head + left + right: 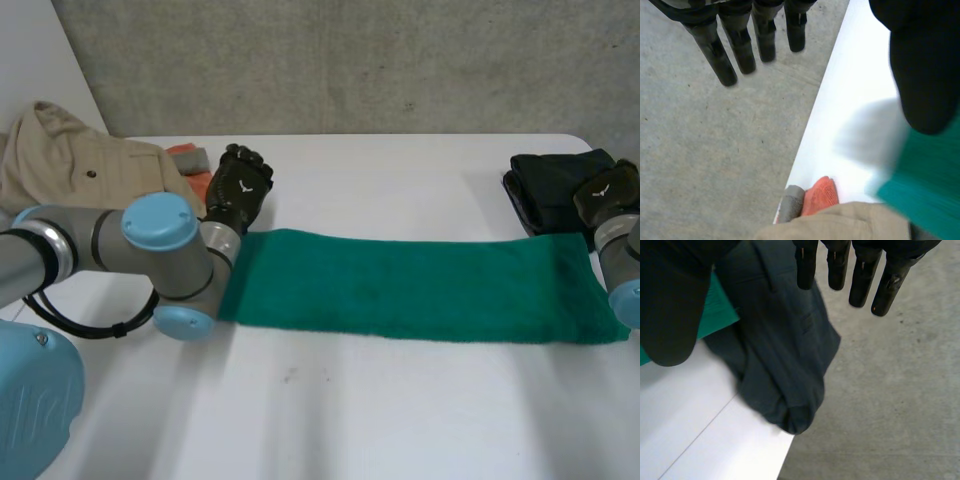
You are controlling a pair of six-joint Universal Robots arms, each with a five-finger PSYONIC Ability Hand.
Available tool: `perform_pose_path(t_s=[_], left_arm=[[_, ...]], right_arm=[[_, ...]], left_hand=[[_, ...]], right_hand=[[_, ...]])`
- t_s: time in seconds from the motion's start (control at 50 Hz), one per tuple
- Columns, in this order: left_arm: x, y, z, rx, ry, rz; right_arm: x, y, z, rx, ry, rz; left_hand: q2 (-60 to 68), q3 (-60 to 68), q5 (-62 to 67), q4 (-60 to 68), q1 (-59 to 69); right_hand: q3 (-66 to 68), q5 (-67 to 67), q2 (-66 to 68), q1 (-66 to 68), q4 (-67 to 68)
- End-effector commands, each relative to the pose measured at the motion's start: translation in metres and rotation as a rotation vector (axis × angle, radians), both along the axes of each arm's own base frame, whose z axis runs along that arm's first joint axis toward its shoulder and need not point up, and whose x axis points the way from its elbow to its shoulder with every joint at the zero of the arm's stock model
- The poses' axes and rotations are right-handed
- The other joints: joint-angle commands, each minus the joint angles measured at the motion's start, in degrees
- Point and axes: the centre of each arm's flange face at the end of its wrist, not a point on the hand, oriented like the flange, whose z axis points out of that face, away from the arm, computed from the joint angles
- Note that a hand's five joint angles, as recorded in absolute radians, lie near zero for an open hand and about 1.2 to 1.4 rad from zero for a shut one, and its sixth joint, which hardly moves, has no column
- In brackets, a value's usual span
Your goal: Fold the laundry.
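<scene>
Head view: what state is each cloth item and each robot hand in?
green towel: spread flat in a long strip on the table
beige garment: crumpled, unfolded
orange cloth: partly under the beige garment
dark garment: folded, at the table's back right corner
left robot hand: open, at one towel end
right robot hand: open, at the other end

The towel (420, 285) is plain teal-green, unpatterned, on a white table (350, 420). At 10 o'clock lies a beige garment (70, 150) (one dark button (91, 173) visible) with an orange-red cloth (186, 153) beside it; at 2 o'clock, a plain charcoal-black garment (550, 185). The left hand (238, 190) and right hand (605, 190) are black, each bearing a small white mark on its back.
</scene>
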Motion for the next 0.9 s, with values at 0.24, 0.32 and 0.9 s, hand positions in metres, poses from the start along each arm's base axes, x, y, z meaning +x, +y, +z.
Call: perform_pose_path(t_s=[0.24, 0.32, 0.9], left_arm=[[0.019, 0.065, 0.035, 0.016, 0.030, -0.009], [0.026, 0.078, 0.036, 0.058, 0.070, -0.016], [0.039, 0.099, 0.039, 0.116, 0.119, -0.008]], right_arm=[[-0.023, 0.101, 0.027, 0.285, -0.246, 0.080], [-0.034, 0.112, 0.016, 0.354, -0.292, 0.083], [-0.106, 0.064, -0.003, 0.169, -0.224, -0.083]], left_hand=[[-4.88, -5.19, -5.20, -4.56, -2.11], [-4.88, -5.19, -5.20, -4.56, -2.11], [-4.88, -5.19, -5.20, -4.56, -2.11]], right_hand=[[-6.59, -6.94, -5.94, -2.78, -6.54], [-6.59, -6.94, -5.94, -2.78, -6.54], [63.41, 63.06, 64.06, 67.22, 63.46]])
